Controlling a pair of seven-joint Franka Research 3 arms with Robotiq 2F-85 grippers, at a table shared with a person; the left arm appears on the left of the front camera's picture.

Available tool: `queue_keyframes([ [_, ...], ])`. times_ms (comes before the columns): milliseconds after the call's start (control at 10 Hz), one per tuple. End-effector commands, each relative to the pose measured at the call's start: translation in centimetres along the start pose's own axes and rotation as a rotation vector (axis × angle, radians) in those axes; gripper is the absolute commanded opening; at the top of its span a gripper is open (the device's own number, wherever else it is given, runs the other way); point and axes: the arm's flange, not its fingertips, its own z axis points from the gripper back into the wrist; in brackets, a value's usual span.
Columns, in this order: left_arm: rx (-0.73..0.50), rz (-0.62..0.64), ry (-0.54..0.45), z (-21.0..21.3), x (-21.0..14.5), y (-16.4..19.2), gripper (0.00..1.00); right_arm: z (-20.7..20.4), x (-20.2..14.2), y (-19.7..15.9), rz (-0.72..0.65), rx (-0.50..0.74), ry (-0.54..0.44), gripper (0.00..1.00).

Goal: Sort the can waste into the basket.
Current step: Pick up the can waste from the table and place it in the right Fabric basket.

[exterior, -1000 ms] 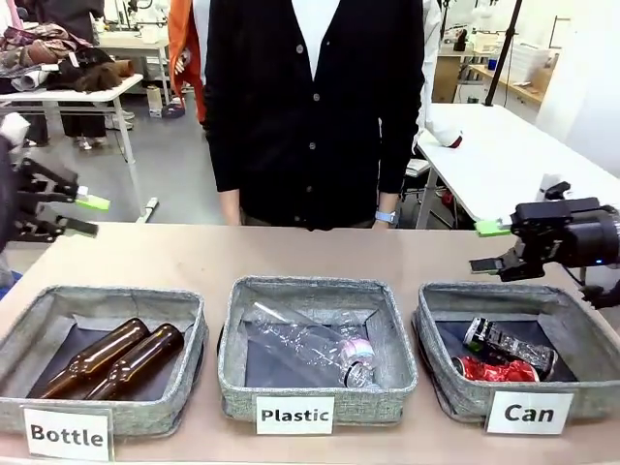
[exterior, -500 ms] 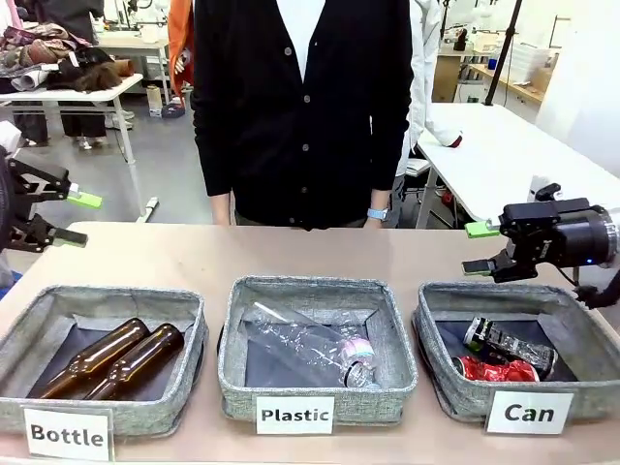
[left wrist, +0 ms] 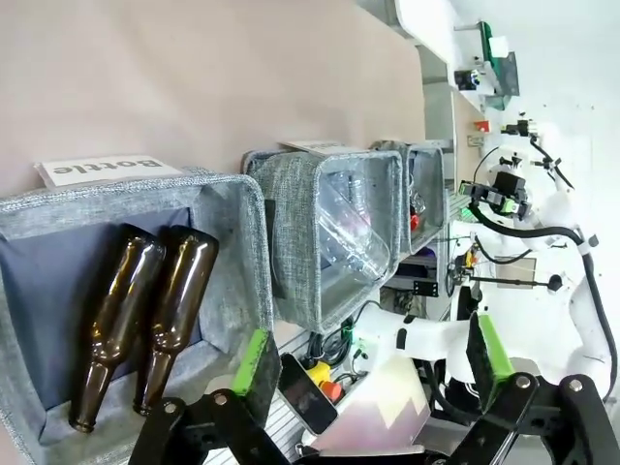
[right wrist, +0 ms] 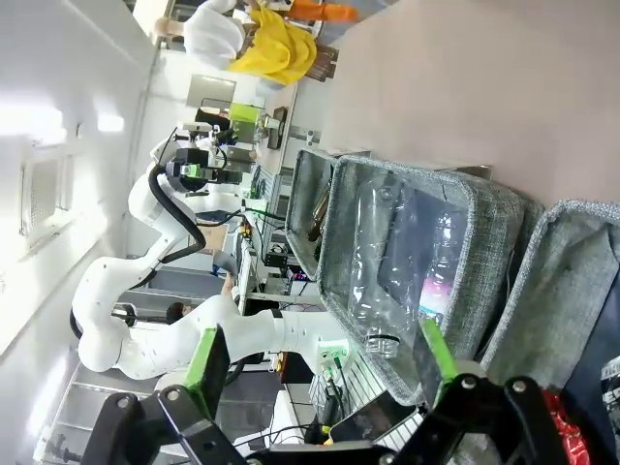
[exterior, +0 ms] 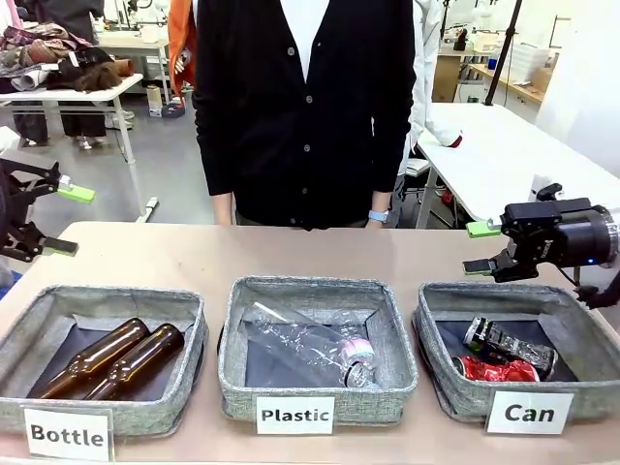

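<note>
**In the "Can" basket: both cans down, arms clear**

At four o'clock on the table, the square grey woven-fabric basket [exterior: 572, 334] labelled "Can" holds both dented metal drink cans: the black and silver can [exterior: 508, 345] lies tilted, with the crushed red can [exterior: 496, 369] just beside it toward the label. Sorting looks finished; no can lies outside, so any next move is likely only retreat. The right gripper [exterior: 481, 247] hovers at three o'clock above the basket's far rim, jaws spread and empty. The left gripper [exterior: 68, 220], at nine o'clock, is likewise spread wide, holding nothing.
</note>
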Motion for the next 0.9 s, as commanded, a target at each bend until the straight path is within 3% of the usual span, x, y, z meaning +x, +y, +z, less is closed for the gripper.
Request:
queue_keyframes([
  [0, 0.007, -0.006, -0.016, 0.15, 0.13, -0.09, 1.0, 0.14, -0.15, 0.07, 0.014, 0.004, 0.009, 1.0],
  [800, 0.007, -0.006, -0.016, 0.15, 0.13, -0.09, 1.0, 0.14, -0.15, 0.07, 0.014, 0.004, 0.009, 1.0],
])
